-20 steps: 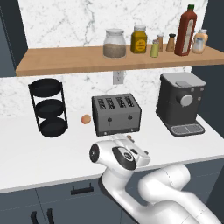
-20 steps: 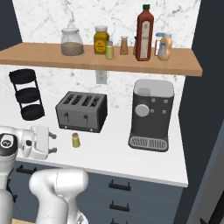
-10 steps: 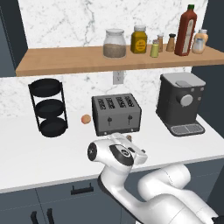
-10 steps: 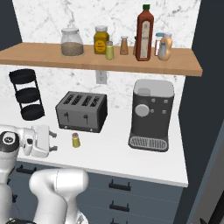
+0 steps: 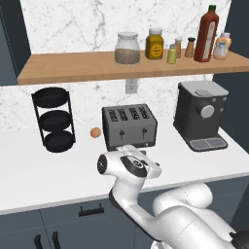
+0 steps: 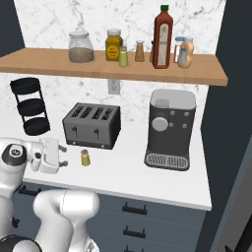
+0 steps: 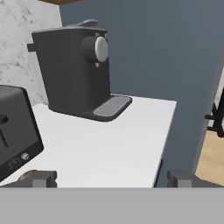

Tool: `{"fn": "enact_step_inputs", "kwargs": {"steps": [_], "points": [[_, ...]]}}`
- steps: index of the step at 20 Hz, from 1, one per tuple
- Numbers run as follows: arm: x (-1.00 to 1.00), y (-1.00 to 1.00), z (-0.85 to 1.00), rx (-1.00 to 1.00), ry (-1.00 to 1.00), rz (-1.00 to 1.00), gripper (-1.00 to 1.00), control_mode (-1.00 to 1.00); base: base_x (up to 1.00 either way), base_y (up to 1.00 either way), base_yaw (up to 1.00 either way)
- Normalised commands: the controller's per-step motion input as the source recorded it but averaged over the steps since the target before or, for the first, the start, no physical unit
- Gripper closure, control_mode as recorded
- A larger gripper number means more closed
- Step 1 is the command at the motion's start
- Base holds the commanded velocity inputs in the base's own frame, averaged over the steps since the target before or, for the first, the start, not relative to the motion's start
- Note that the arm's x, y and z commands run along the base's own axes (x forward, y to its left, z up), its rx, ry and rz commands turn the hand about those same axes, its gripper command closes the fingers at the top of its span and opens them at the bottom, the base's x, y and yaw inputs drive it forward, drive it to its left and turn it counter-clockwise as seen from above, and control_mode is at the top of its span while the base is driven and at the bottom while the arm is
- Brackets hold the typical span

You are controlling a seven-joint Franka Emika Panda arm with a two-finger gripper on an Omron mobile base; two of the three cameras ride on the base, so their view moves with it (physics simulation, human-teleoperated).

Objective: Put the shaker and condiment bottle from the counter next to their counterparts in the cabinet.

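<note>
Yellow-green shaker (image 6: pixel 85 157) stands upright on the white counter (image 6: pixel 138 172), long axis vertical, reddish-brown cap up, just in front of the toaster (image 6: pixel 92 125). Beside it to the left hangs the gripper (image 6: pixel 61 156), its jaws spread wide and holding nothing. Up on the wooden cabinet (image 6: pixel 113 68) shelf, the red condiment bottle (image 6: pixel 163 37) stands upright too, green cap at the top, among the counterparts (image 6: pixel 140 50) there. 1 coffee machine (image 6: pixel 170 129) sits at the right.

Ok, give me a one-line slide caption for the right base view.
Open tool beside the small shaker on the counter, in front of the toaster; red condiment bottle already on the shelf.
</note>
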Motion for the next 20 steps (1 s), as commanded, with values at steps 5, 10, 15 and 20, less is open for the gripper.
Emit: {"fn": "enact_step_inputs", "kwargs": {"steps": [5, 10, 15, 20], "points": [[0.09, 0.00, -0.11, 0.00, 0.00, 0.00, -1.00, -1.00, 0.00, 0.00, 0.00], [0.02, 0.00, -0.07, 0.00, 0.00, 0.00, -1.00, -1.00, 0.00, 0.00, 0.00], [0.13, 0.00, -0.15, 0.00, 0.00, 0.00, -1.00, -1.00, 0.00, 0.00, 0.00], [0.18, 0.00, -0.14, 0.00, 0.00, 0.00, -1.00, -1.00, 0.00, 0.00, 0.00]]}}
